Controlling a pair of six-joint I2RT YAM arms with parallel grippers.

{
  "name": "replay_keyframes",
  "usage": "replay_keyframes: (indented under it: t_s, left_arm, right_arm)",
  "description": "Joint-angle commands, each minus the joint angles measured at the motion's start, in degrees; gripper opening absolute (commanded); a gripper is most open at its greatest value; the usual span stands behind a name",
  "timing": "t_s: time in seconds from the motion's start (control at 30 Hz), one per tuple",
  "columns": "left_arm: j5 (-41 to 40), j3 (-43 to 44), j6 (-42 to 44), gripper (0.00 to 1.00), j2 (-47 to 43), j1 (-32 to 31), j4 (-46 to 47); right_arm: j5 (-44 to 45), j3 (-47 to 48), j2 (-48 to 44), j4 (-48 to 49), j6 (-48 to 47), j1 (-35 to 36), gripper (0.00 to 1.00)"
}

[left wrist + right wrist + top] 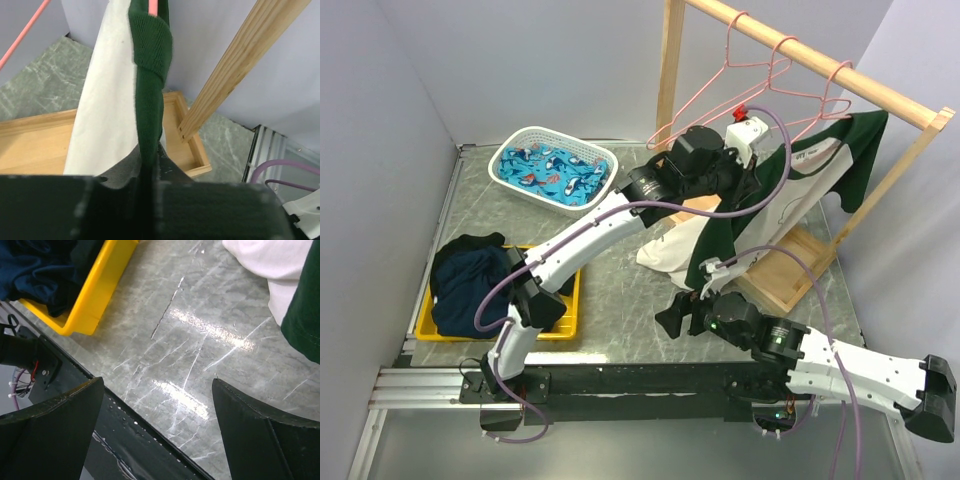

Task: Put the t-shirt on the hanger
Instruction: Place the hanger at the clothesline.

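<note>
The t-shirt hangs at the far right of the scene, up under the wooden rail frame. Its white body is spread between dark green sleeves. One sleeve reaches toward the right post, and the lower body trails down and left until its hem rests on the counter beside the frame's base. Three pink wire hangers hook over the rail: the hanger furthest right sits at the shirt's shoulder line, and two more hangers hang to its left. In the left wrist view a pink wire runs down into the fold of the green collar. The green band drops straight into the left fingers, which are clamped together on it, with white cloth lying just left of the band. The left arm reaches from the near left across to the shirt, its wrist held high by the rail. The right fingers sit low over the near middle of the counter, spread wide apart. The right wrist view shows marbled surface in the gap, with a green sleeve edge and white hem at the far right of that view. A white basket at the far left holds a blue fish-patterned cloth. A yellow tray at the near left holds a dark navy garment.
</note>
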Motion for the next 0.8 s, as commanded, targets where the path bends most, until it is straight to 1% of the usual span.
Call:
replay_keyframes:
  t_s: [0.0,0.03,0.07,0.17,0.2,0.23,0.3,0.33,0.37,0.4,0.43,0.57,0.6,0.67,0.7,0.73,0.77]
  left_arm:
    - [1.7,-1.1,-1.1,0.22,-4.2,-0.1,9.1]
    - [1.6,-2.1,-1.1,0.28,-5.8,-0.1,9.3]
    - [1.4,-3.0,-1.1,0.41,-6.6,-0.1,9.6]
    - [1.1,-6.0,-1.1,0.64,-9.9,-0.1,9.8]
    - [1.3,-7.7,-1.1,0.68,-11.6,-0.1,9.8]
    - [1.5,-8.8,-1.2,0.78,-12.5,-0.1,9.9]
    - [2.2,-12.2,-1.3,0.83,-15.7,-0.1,10.4]
    - [2.5,-13.3,-1.3,0.87,-16.7,-0.1,10.5]
    - [2.7,-14.5,-1.4,0.99,-17.7,-0.1,10.7]
    - [3.5,-16.6,-1.6,0.99,-19.9,-0.1,10.8]
    - [3.7,-17.7,-1.9,0.96,-21.0,-0.1,10.6]
    - [3.7,-25.5,-3.7,0.96,-28.3,-0.1,10.5]
    - [3.6,-30.2,-4.9,0.96,-32.3,-0.1,10.8]
    - [0.8,-35.3,-6.3,0.96,-36.5,-0.1,11.3]
    - [-0.8,-41.0,-7.2,0.96,-41.0,-0.2,11.6]
    - [-4.0,-43.9,-8.9,0.96,-43.2,-0.1,11.8]
    - [-6.1,-50.0,-10.0,0.96,-45.5,-0.1,11.9]
  right_arm:
    - [2.0,-0.8,1.9,4.4,1.4,0.0,0.97]
    - [2.2,-0.9,2.4,4.8,1.6,0.0,0.97]
    - [2.4,-0.9,3.3,5.0,1.7,0.0,0.97]
    - [3.7,-0.5,5.3,5.9,2.4,0.0,0.97]
    - [4.2,-0.3,5.7,6.0,2.8,0.0,0.97]
    - [4.7,-0.1,6.2,6.7,2.9,0.0,0.97]
    - [5.4,0.0,7.1,7.4,3.4,0.0,0.97]
    - [5.8,0.1,7.4,8.0,3.6,0.0,0.97]
    - [5.9,0.1,7.9,8.4,3.7,0.0,0.97]
    - [6.1,0.1,8.1,8.6,3.9,0.0,0.97]
    - [6.2,0.1,8.2,9.1,4.0,0.0,0.97]
    - [7.3,0.6,10.1,9.2,4.6,0.1,0.97]
    - [7.9,0.6,10.5,9.2,4.6,0.1,0.98]
    - [8.4,1.0,11.7,9.2,4.6,0.2,0.98]
    - [9.1,1.4,12.1,9.1,4.5,0.3,0.98]
    - [9.4,2.0,13.0,9.1,4.4,0.4,0.99]
    - [9.6,2.4,13.4,9.1,4.0,0.5,0.99]
